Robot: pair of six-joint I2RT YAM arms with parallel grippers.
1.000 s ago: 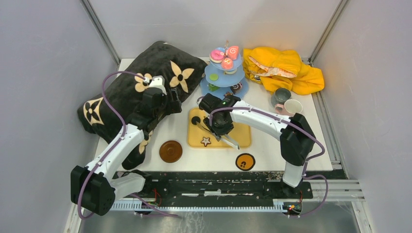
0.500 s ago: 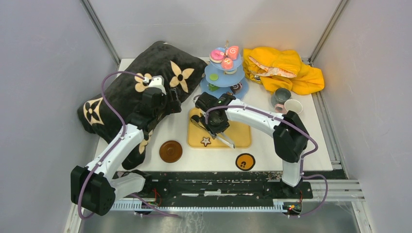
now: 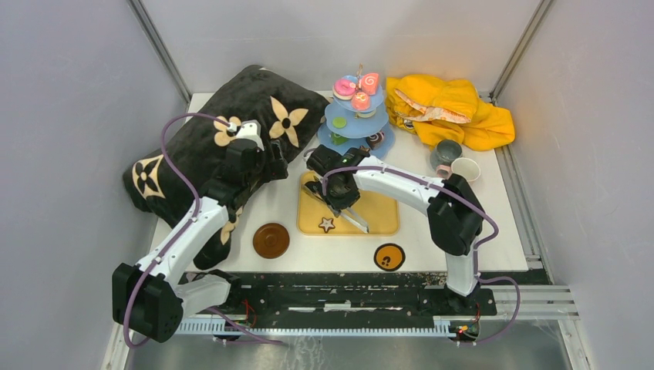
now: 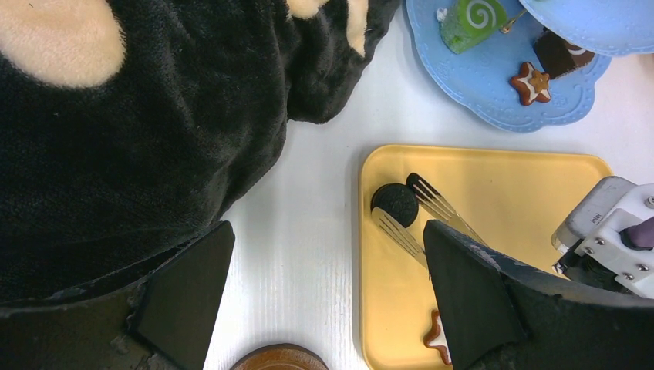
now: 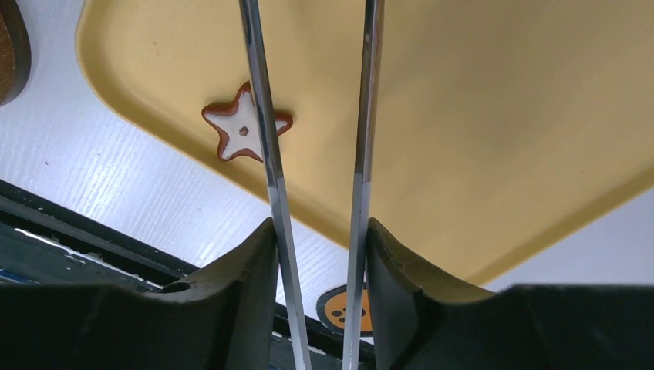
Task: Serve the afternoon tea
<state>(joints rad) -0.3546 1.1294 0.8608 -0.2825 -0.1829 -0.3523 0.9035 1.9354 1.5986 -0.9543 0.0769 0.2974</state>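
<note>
Two star biscuits (image 3: 327, 224) (image 4: 532, 83). Two coasters (image 3: 271, 240) (image 3: 389, 257). One grey mug (image 3: 446, 152), one pink cup (image 3: 465, 169). Three pink sweets (image 3: 345, 87) (image 3: 369, 82) (image 3: 360, 100), one green swirl roll (image 4: 476, 14), one round chocolate cookie (image 4: 395, 203). One three-tier stand (image 4: 463, 77), one yellow tray (image 4: 524, 193), one tongs (image 4: 436, 204).

Over a flat yellow tray (image 4: 524, 193), shiny metal tongs (image 4: 439, 206) have their tips either side of a round black cookie (image 4: 395, 203).

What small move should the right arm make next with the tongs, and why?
Probably squeeze the right gripper a little more, so the metal tongs close. Their two forked tips sit on either side of the dark round biscuit on the flat yellow tray and seem not yet to pinch it.
</note>
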